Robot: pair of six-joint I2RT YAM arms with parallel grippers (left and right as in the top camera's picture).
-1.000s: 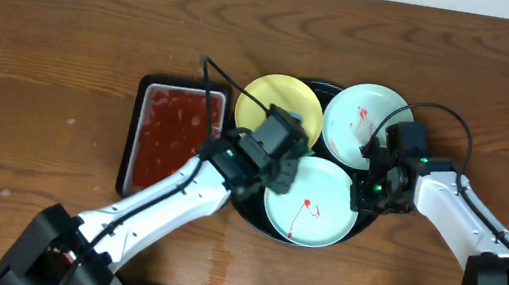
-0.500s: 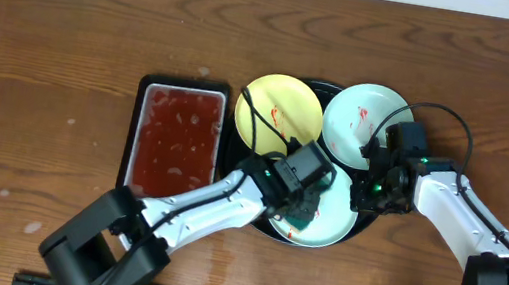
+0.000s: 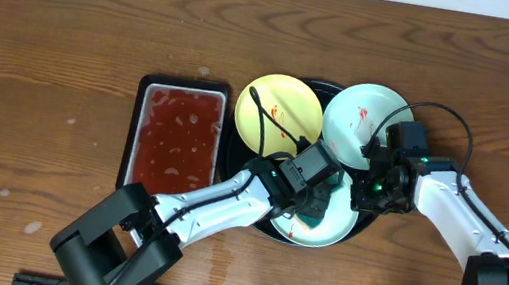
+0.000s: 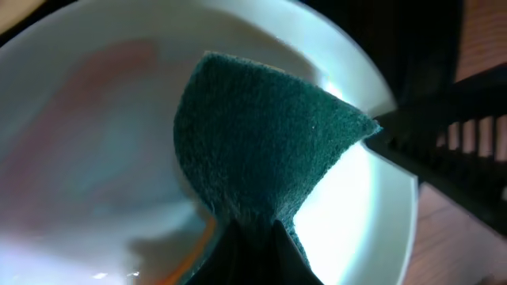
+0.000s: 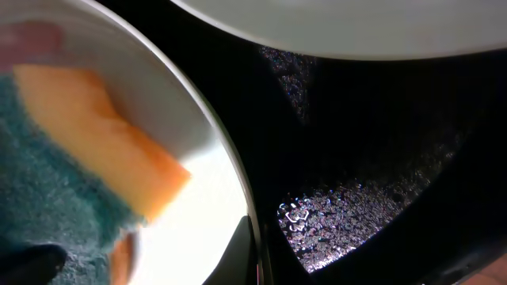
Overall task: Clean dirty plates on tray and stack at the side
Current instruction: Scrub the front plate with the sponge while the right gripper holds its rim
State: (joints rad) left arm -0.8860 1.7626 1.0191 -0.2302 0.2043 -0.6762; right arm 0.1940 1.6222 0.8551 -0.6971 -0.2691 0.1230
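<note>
Step in hand: the left gripper (image 3: 313,198) is working the sponge (image 4: 261,134) over the bowl of the front plate (image 3: 330,233); this is judged to be the scrubbing stage on the first of three plates.
Left pincer: it is clamping narrowly on the sponge, orange body down on the plate and green scouring face above.
Right pincer: the right gripper (image 5: 255,255) is pinching shut on the front plate's right rim, apparently to steady it.
Plate locations: all three are lying on the tray (image 3: 327,89), with the front plate at the near edge, the yellow plate (image 3: 291,98) at rear left and the rear mint plate (image 3: 364,119) at rear right. None is stacked at the side yet.
Soiling: a red streak is showing at the front plate's near-left edge, outside the sponge's patch. Smears are also showing on the other two plates.
Method advised: the sponge should be sweeping toward that streak with light downward pressure while the rim grip is holding firm.
Risk: hard strokes toward the right could be prising the rim out of the pinch.
Adjacent hazard: the rectangular tray of red liquid (image 3: 131,134) is lying just left of the tray, close to the left arm's path.
</note>
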